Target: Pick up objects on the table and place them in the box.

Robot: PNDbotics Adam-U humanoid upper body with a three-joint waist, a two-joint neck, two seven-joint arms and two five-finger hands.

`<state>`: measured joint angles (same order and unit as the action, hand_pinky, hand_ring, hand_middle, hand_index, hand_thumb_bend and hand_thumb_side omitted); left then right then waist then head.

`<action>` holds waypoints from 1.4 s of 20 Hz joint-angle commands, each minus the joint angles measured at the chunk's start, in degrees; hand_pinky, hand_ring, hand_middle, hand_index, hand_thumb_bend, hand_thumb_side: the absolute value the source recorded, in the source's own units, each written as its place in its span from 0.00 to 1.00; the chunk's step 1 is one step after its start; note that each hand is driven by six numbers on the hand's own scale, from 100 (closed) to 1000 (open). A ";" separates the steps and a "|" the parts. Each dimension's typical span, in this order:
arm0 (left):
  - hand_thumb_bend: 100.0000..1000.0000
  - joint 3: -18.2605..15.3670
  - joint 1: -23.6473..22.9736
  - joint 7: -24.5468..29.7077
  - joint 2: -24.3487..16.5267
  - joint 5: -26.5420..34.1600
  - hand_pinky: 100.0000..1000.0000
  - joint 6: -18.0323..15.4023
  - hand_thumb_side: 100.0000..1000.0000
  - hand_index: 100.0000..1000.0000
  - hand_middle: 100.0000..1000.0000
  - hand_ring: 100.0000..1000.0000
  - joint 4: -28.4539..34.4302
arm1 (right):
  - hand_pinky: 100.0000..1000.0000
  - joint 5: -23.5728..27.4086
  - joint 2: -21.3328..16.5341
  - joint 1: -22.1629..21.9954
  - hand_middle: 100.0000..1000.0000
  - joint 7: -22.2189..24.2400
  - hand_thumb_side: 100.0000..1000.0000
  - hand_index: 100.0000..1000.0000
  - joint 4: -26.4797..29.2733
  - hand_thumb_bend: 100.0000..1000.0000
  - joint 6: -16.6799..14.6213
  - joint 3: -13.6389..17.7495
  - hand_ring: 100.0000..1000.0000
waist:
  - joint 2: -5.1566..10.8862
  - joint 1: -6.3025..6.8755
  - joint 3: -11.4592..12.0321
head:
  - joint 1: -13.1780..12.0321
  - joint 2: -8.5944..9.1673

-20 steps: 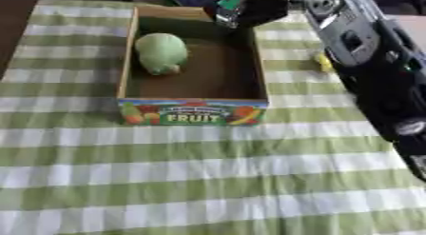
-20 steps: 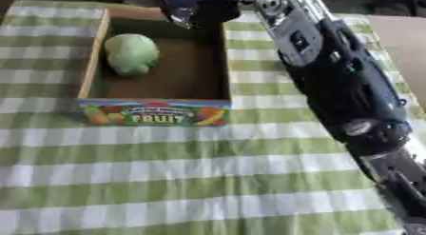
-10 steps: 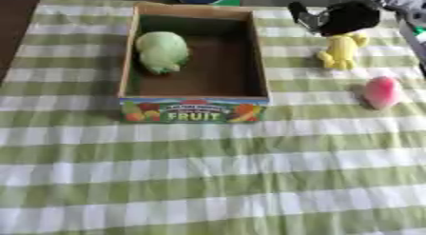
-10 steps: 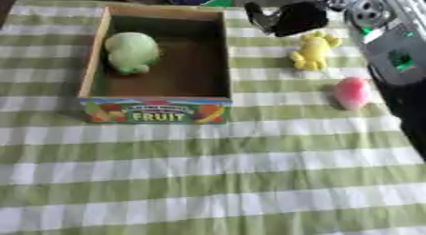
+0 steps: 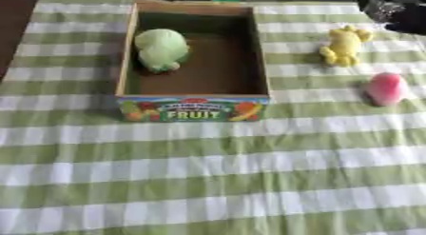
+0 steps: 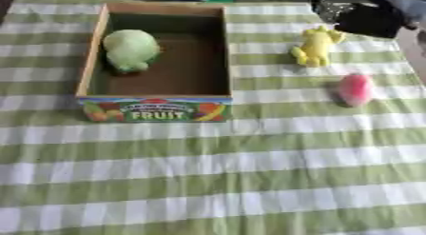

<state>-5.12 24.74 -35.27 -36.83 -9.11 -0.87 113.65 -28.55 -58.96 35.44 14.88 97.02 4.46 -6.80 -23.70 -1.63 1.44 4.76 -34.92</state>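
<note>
Box (image 5: 193, 93) sits on the checked cloth (image 5: 208, 172) in the left eye view, long axis running from left to right, a green toy (image 5: 160, 49) in its far left corner. Right of it lie a yellow toy (image 5: 344, 46) and a pink one (image 5: 386, 88), apart.

Right eye view shows more of the right hand (image 6: 363, 17), a dark blur just beyond the yellow toy; whether its fingers are curled cannot be told.
</note>
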 commanded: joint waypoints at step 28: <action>0.00 0.27 2.26 0.80 -1.78 0.08 0.50 -0.45 0.94 0.96 0.78 0.77 0.94 | 0.92 0.49 -6.39 -20.28 0.89 -0.80 0.53 1.00 -8.10 0.19 -0.26 4.03 0.91 | 0.17 0.45 2.64 | 4.00 -0.07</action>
<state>-4.71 26.24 -34.58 -37.05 -9.13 -1.25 113.65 -28.61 -63.26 14.63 14.15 89.43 4.00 -3.22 -24.57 -1.18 4.12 8.43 -35.03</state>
